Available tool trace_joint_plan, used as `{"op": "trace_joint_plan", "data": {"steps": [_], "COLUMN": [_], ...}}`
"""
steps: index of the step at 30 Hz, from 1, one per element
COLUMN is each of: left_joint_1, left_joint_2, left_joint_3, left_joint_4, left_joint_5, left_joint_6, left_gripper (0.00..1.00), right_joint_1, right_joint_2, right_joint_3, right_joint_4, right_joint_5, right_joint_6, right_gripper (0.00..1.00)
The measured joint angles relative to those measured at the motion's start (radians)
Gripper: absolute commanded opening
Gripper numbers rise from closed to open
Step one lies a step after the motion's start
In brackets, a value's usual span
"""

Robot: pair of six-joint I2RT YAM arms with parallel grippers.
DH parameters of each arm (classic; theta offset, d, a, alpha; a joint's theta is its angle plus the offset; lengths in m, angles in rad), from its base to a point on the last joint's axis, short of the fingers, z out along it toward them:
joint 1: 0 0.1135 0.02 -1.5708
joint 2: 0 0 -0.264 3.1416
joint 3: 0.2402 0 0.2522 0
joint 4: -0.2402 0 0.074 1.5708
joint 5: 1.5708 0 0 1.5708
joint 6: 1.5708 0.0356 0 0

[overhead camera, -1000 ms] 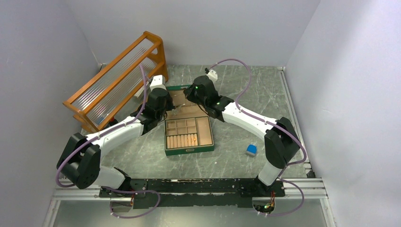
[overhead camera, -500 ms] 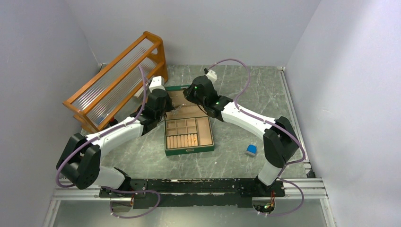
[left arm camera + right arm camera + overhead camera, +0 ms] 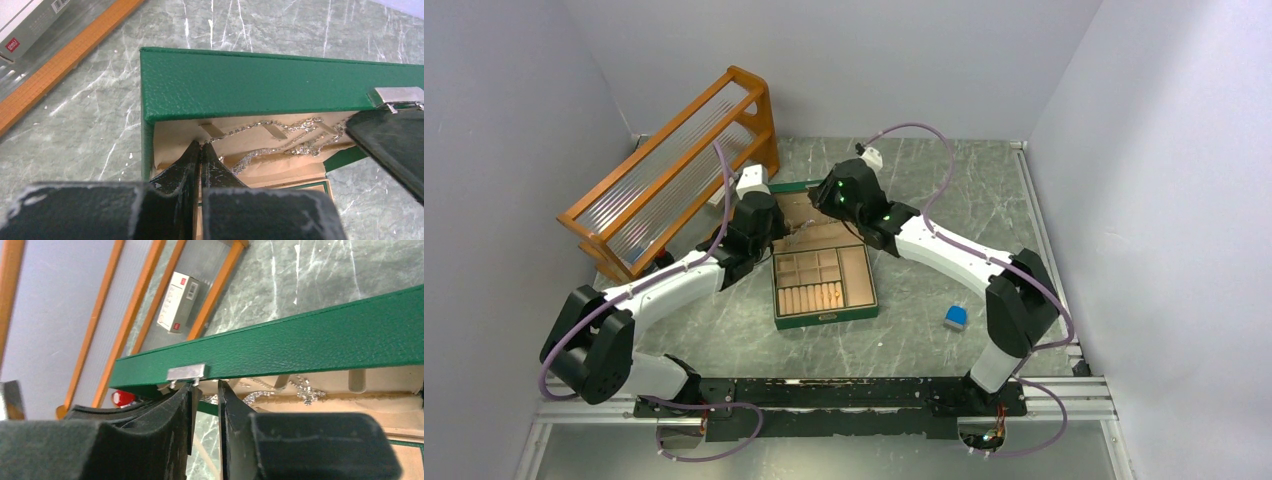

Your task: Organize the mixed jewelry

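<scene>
One chain (image 3: 270, 125) is pinched by the left tool (image 3: 201, 146). With the right tool (image 3: 206, 390) released, the lid (image 3: 260, 80) may be tipped by pulling.

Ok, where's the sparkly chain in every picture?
Top view: sparkly chain, tiny, inside the open green lid, centre.
Left wrist: sparkly chain across the middle, under the lid's green edge.
Right wrist: sparkly chain lower right, below the lid's green edge.
Shared landmark: the green lid.

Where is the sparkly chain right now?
In the left wrist view, the chain stretches across the lining inside the open green box lid. Its left end is pinched in the shut left gripper.
</scene>
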Motion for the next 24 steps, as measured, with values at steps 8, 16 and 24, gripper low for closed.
{"op": "trace_joint_plan", "data": {"steps": [8,16,24], "left_joint_1": [0.0,0.003,0.004], "left_joint_2": [0.0,-0.001,-0.053], "left_joint_3": [-0.016,-0.035,-0.035], "left_joint_4": [0.001,0.001,-0.002], "left_joint_5": [0.001,0.013,0.05], "left_joint_6": [-0.004,-0.005,-0.005], "left_gripper": [0.05,0.22,0.49], "right_joint_1": [0.0,0.001,0.001], "right_joint_2": [-0.099,-0.187,-0.2], "right_joint_3": [-0.012,-0.063,-0.146], "right_joint_4": [-0.007,-0.024,-0.052], "right_joint_5": [-0.009,-0.001,0.006], "right_joint_6": [0.001,0.019,0.066], "right_gripper": [0.32,0.34,0.33]}}
